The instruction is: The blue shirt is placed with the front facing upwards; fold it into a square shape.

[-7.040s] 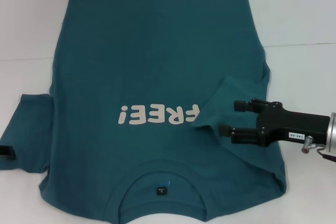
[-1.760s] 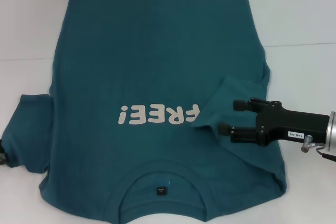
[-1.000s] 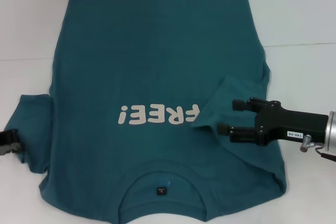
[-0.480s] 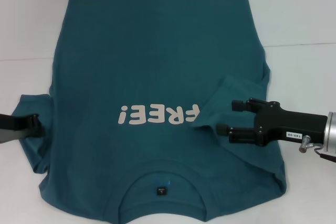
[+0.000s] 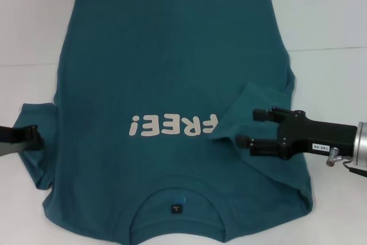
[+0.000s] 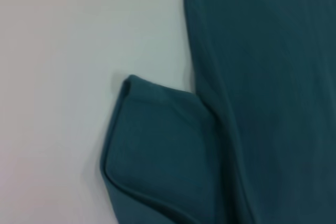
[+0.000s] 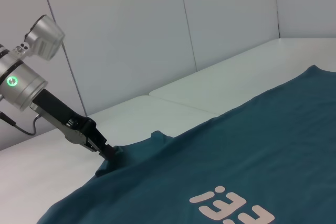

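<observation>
**Holding the left sleeve of the flat shirt**

You have the shirt [image 5: 172, 101] spread front up across the table [image 5: 327, 15], filling the frame's centre, collar at the bottom edge, "FREE!" lettering [image 5: 174, 125] mid-frame. Left gripper [image 5: 31, 139]: at the left edge, fingertips at the left sleeve [image 6: 157, 150], apparently pinching the cloth; you cannot tell for sure. Right gripper [image 5: 248, 128]: right of centre, fingers parted, over the right sleeve [image 5: 252, 98], which is folded inward onto the body.
</observation>
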You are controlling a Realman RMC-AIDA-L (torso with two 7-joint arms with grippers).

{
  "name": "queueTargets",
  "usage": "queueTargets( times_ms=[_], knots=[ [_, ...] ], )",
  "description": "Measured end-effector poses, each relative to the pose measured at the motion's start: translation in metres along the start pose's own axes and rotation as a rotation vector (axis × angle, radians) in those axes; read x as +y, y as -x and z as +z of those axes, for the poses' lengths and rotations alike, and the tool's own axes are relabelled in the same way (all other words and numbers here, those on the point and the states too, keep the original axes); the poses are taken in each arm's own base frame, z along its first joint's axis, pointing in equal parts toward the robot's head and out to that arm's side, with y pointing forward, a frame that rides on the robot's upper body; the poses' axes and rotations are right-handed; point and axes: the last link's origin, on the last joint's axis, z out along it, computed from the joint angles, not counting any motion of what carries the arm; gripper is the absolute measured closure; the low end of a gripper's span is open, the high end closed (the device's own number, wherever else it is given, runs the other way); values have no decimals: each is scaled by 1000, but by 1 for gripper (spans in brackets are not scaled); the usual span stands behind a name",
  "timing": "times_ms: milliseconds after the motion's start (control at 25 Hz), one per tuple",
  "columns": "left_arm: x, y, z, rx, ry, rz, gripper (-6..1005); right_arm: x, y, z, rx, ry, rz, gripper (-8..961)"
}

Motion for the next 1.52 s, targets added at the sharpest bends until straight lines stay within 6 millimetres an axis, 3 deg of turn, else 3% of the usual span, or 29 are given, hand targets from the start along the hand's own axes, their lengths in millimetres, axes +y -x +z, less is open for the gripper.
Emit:
queueTargets(
  times_ms=[1520],
  knots=[
    [-41,-4,-16,89,-145,-20,964,-4,2,6,6,-18,4,9]
  ],
)
